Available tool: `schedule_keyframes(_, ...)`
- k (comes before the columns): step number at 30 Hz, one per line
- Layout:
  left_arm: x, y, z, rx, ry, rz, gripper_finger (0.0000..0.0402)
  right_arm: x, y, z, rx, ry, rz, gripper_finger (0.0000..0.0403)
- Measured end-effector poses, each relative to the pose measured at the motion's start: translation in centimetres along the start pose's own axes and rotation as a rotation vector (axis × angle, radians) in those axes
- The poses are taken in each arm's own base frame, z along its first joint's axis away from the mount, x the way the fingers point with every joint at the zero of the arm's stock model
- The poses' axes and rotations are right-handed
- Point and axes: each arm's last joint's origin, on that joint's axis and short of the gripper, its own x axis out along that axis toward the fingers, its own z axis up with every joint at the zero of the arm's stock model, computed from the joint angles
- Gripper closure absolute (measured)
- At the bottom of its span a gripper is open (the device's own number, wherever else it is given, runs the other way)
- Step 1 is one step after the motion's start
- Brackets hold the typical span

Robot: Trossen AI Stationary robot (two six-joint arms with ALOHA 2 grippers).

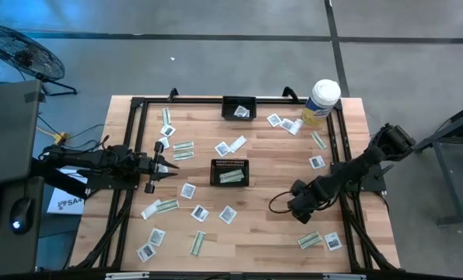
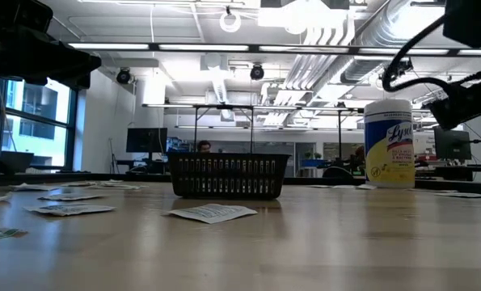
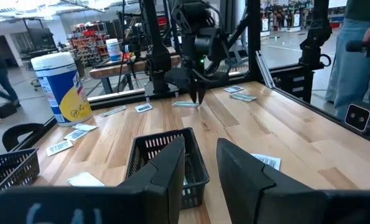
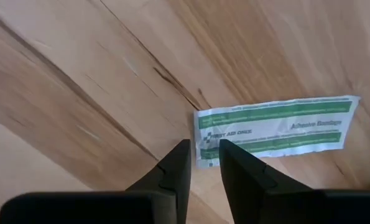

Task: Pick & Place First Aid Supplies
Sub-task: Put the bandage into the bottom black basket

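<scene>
Many first aid packets lie flat on the wooden table [image 1: 270, 225], white squares such as one [image 1: 187, 190] and green-and-white strips such as one [image 1: 310, 239]. My right gripper [image 1: 293, 211] points down at the near right, slightly open. Its tips [image 4: 203, 152] stand at one short end of a green-and-white strip packet [image 4: 278, 127]. That packet also shows in the left wrist view [image 3: 186, 104], and the gripper hides it in the high view. My left gripper [image 1: 171, 165] hovers at the left, slightly open and empty, pointing toward the middle black basket [image 1: 229, 172]. My right gripper comes from above, pointing down, with one fingertip [image 4: 180, 155] on each side of the strip packet's short end [image 4: 202, 134]. The packet lies flat on the table. I cannot tell whether the fingertips touch it.
The middle basket holds a green strip. A second black basket [image 1: 239, 108] stands at the far edge with a packet inside. A white-and-yellow canister [image 1: 321, 102] stands at the far right corner. Black frame rails [image 1: 130, 140] run along the table's sides. People stand in the room beyond.
</scene>
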Motion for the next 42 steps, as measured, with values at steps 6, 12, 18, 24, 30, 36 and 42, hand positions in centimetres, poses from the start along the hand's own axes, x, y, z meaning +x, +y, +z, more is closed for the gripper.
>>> schedule_keyframes(6,0.0,0.0,0.0,0.0,0.0,0.0,0.0309,0.8,0.4,0.2,-0.028,0.02,-0.032,0.0325)
schedule_keyframes(12,0.0,0.0,0.0,0.0,0.0,0.0,0.0309,0.9,0.3,0.2,-0.046,0.012,-0.04,0.0348)
schedule_keyframes(18,0.0,0.0,0.0,0.0,0.0,0.0,0.0309,1.0,0.3,0.2,-0.051,0.003,-0.044,0.0397)
schedule_keyframes(24,0.0,0.0,0.0,0.0,0.0,0.0,0.0309,0.1,0.7,0.4,-0.045,-0.004,-0.071,0.0401)
schedule_keyframes(30,0.0,0.0,0.0,0.0,0.0,0.0,0.0309,-2.4,2.3,1.0,-0.067,-0.073,-0.035,0.0402)
schedule_keyframes(36,0.0,0.0,0.0,0.0,0.0,0.0,0.0309,-4.5,3.4,1.6,-0.076,-0.153,-0.013,0.0402)
schedule_keyframes(42,0.0,0.0,0.0,0.0,0.0,0.0,0.0309,-6.7,4.6,2.1,-0.118,-0.244,0.028,0.0402)
